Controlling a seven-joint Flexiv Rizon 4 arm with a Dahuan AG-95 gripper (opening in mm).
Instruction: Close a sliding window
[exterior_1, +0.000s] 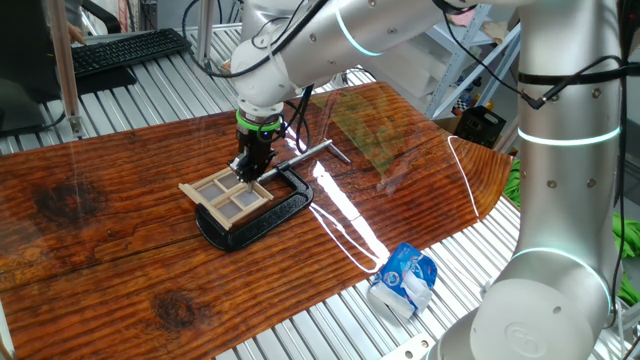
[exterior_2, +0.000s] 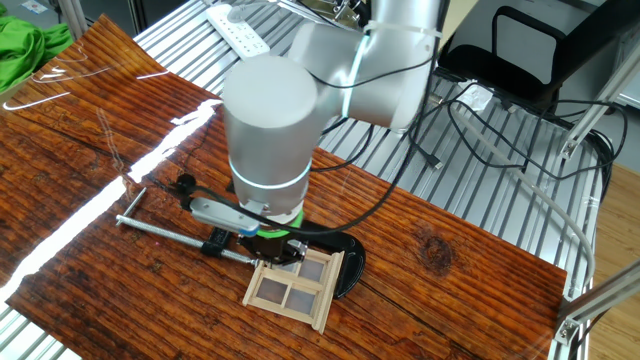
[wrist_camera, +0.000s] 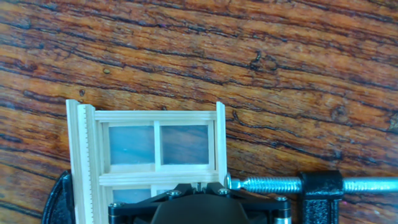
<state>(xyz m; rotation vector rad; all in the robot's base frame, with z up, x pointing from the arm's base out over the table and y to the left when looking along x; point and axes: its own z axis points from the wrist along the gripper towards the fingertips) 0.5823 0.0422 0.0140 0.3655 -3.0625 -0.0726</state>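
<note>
The sliding window (exterior_1: 228, 196) is a small pale-wood frame with panes split by thin bars, lying flat on the wooden table. It is held by a black C-clamp (exterior_1: 268, 214). It also shows in the other fixed view (exterior_2: 295, 285) and fills the lower left of the hand view (wrist_camera: 155, 149). My gripper (exterior_1: 250, 172) points down at the window's edge nearest the clamp screw. In the hand view my gripper (wrist_camera: 198, 185) has its jaws drawn close together, right at the window's middle bar. The lower panes are hidden by the hand.
The clamp's screw (wrist_camera: 267, 184) and its black head (wrist_camera: 320, 186) lie just right of the window. A blue-white packet (exterior_1: 403, 280) sits at the table's near edge. A keyboard (exterior_1: 125, 48) lies at the back, a power strip (exterior_2: 235, 30) and green cloth (exterior_2: 25, 50) beyond the table.
</note>
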